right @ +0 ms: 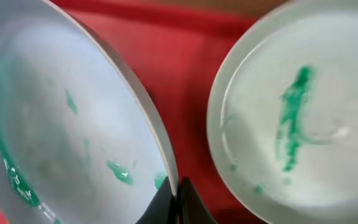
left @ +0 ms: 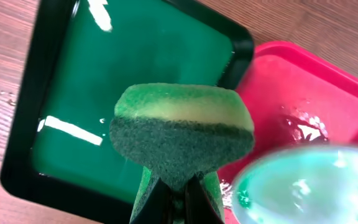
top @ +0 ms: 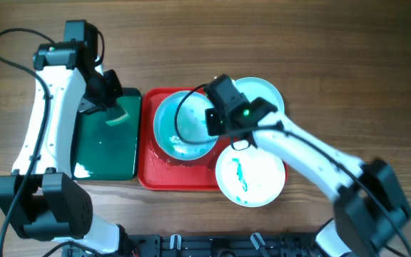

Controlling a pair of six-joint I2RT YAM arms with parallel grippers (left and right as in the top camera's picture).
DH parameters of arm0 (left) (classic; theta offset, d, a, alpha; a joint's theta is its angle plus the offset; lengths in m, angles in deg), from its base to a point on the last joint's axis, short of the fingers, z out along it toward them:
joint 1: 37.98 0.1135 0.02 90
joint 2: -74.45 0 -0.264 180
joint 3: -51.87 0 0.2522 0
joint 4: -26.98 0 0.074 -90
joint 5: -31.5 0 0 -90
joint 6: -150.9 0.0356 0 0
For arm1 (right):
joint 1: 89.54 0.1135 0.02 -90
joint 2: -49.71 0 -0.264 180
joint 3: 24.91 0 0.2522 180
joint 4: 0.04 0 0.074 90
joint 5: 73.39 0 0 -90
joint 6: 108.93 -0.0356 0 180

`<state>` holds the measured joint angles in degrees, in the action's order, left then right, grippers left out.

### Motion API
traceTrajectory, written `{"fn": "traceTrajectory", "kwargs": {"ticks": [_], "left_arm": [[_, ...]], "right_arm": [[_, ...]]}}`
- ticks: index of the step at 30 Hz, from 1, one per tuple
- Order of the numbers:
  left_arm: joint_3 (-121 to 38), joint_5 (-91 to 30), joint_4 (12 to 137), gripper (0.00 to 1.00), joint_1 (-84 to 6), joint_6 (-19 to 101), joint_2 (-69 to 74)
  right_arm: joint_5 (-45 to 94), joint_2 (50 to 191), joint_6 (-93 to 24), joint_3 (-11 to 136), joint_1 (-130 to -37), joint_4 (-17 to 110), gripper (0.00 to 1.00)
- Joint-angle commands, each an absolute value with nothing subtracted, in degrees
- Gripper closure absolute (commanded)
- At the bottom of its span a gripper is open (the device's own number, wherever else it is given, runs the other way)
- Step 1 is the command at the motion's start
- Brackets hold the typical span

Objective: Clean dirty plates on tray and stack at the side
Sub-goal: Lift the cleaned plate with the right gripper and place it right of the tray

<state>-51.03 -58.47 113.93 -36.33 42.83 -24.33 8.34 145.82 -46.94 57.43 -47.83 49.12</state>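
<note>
Wooden table (top: 191,43) | plate (right: 61,124) rim was clamped by right gripper (right: 178,200) | sponge (left: 182,127) was pinched by left gripper (left: 178,194), just left of plate

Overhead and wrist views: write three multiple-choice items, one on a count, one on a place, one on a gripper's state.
1. How many plates show?
A) two B) three C) four
2. Where is the sponge?
A) over the dark green tray B) lying on a plate C) under a plate
3. The right gripper is:
A) open in the air B) shut on a plate's rim C) holding the sponge

Answers:
1 B: the overhead view shows three.
2 A: the left gripper holds it above that tray.
3 B: its fingers pinch the rim of the left plate.
</note>
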Motion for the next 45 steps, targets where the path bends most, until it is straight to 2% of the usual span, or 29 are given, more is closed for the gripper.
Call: {"fn": "traceTrajectory", "kwargs": {"ticks": [1, 7, 15, 26, 29, 33, 35, 37, 38, 42, 45], "left_arm": [[-52.0, -59.2, 114.0, 0.96, -35.9, 42.0, -22.9], [-51.9, -59.2, 113.8, 0.96, -35.9, 42.0, -22.9], [-51.9, -59.2, 113.6, 0.96, -35.9, 42.0, -22.9], [-51.9, -59.2, 112.9, 0.96, -35.9, 42.0, -22.9], [-51.9, -57.7, 112.8, 0.96, -36.0, 42.0, -22.9], [-51.9, -57.5, 112.8, 0.96, -36.0, 42.0, -22.9], [-51.9, -56.4, 112.8, 0.96, -36.0, 42.0, -22.9], [-51.9, -55.3, 112.7, 0.96, -36.0, 42.0, -22.9], [-51.9, -54.6, 112.8, 0.96, -36.0, 42.0, -22.9], [-51.9, -53.2, 112.6, 0.96, -38.3, 40.8, -22.9], [-51.9, -53.2, 111.2, 0.96, -41.6, 38.9, -22.9]], "right_arm": [[-14.7, 141.0, -45.3, 58.1, -42.6, 50.1, 0.96], [-43.0, 140.7, -34.3, 58.1, -32.7, 49.4, 0.96], [-62.2, 140.7, -13.7, 58.1, -22.9, 38.7, 0.96], [-64.9, 140.7, -10.3, 58.0, -20.6, 36.9, 0.96], [-52.0, 140.7, -18.0, 57.7, -20.6, 39.8, 0.96], [-34.1, 140.5, -42.1, 57.7, -23.1, 49.7, 0.96], [-21.4, 139.7, -43.7, 57.7, -27.8, 50.9, 0.96], [-7.4, 137.8, -41.4, 57.8, -34.4, 50.6, 0.96], [3.6, 136.2, -39.9, 57.8, -40.7, 50.5, 0.96], [30.7, 133.2, -38.5, 57.8, -60.5, 51.0, 0.96], [39.1, 132.7, -38.4, 57.8, -72.8, 54.8, 0.96]]}}
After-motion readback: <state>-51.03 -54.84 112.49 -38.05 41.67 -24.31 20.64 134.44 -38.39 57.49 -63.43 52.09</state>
